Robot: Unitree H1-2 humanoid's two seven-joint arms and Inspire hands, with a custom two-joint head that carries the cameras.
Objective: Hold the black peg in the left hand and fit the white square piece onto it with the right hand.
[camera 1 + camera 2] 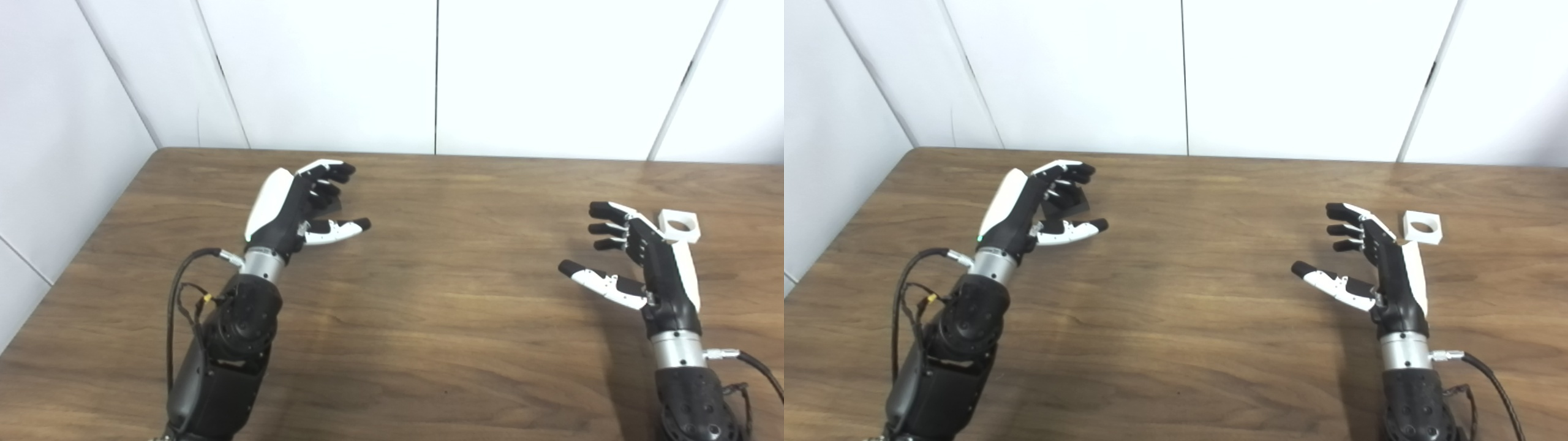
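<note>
My left hand (1029,205) is partly open at the table's left, fingers curled and thumb out. A black peg (1074,204) shows between its fingers and thumb, mostly hidden; I cannot tell whether the hand touches it. The white square piece (678,225) with a round hole lies flat on the table at the right. My right hand (640,260) is open and empty, palm facing left. It sits just in front and to the left of the white piece (1423,227), which lies behind the back of the hand, apart from it.
The brown wooden table (441,306) ends at white wall panels (429,73) behind and on the left. Cables loop beside both forearms near the front edge.
</note>
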